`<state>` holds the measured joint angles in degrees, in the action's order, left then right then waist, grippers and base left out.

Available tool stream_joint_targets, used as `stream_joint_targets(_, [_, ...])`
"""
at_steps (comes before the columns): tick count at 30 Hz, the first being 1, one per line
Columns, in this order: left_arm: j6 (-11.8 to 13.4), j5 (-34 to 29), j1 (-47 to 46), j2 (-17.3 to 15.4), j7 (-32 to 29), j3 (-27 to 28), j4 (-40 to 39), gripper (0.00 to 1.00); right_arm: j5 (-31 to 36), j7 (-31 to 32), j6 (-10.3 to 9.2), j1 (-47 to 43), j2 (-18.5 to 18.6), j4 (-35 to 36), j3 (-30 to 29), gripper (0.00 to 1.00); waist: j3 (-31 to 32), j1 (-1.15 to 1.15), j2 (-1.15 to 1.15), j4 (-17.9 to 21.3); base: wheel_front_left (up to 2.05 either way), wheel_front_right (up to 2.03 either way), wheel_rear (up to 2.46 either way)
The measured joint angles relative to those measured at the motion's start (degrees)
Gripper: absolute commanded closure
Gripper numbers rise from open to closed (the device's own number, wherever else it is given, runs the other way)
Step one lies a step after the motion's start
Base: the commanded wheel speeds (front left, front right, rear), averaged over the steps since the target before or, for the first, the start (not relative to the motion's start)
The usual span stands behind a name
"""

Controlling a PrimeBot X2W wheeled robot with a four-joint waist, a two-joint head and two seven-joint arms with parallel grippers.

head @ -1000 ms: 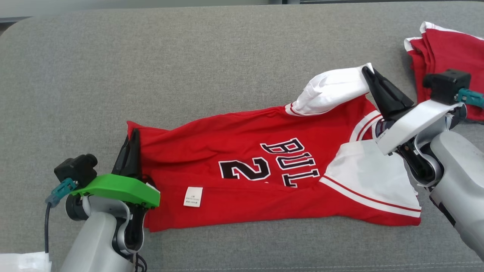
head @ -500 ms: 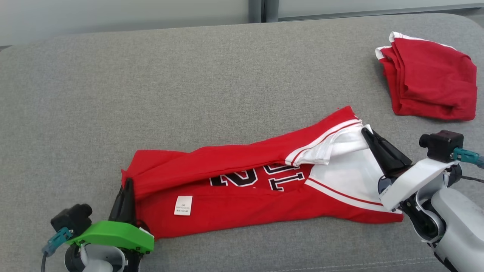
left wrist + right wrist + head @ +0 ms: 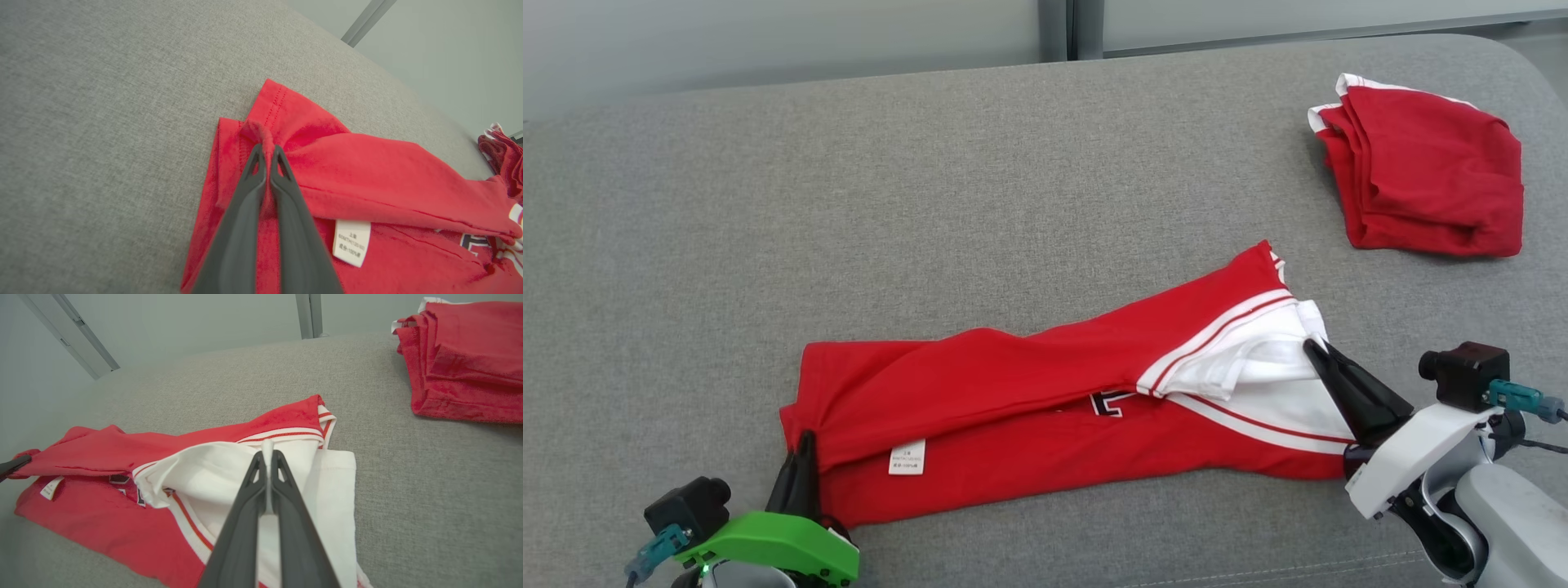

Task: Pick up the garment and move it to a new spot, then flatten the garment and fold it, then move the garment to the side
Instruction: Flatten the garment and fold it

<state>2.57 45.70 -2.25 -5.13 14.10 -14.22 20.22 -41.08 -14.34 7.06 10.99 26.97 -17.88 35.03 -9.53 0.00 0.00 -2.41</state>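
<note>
The garment [image 3: 1045,408] is a red jersey with white sleeves, lying lengthwise folded on the grey cushion, its far half doubled toward me over the printed front. My left gripper [image 3: 805,441] is shut on the red hem fold at the jersey's left end [image 3: 265,141]. My right gripper [image 3: 1313,349] is shut on the white sleeve cloth at the right end [image 3: 267,451]. A white care label [image 3: 907,457] shows on the lower layer near the left gripper. Most of the black lettering is covered by the fold.
A second red garment [image 3: 1421,184] lies folded at the cushion's far right [image 3: 470,359]. The grey cushion [image 3: 849,204] stretches wide behind the jersey. A pale wall with a metal post [image 3: 1058,28] stands beyond the back edge.
Both grippers have drawn the jersey's far edge toward me, doubling it over the lettering. The camera has tilted, so the folded pile and back wall now show more.
</note>
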Motion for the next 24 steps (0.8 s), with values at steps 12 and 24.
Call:
stream_joint_targets(12, [1.24, -0.66, 2.67, -1.43, -1.01, -0.21, 0.44, 0.0, 0.85, 0.0, 0.0, -3.6, -0.25, -1.26, -3.09, 0.0, 0.3, 0.0, 0.0, 0.39, 0.0, 0.0, 0.0])
stream_joint_targets(24, [2.03, -6.95, 2.75, -3.25, 0.14, 1.93, -6.27, 0.0, 1.67, 0.0, -0.44, -5.88, 1.42, -2.48, -6.46, 0.0, 1.42, 0.0, 0.0, 0.72, 0.0, 0.0, 0.0])
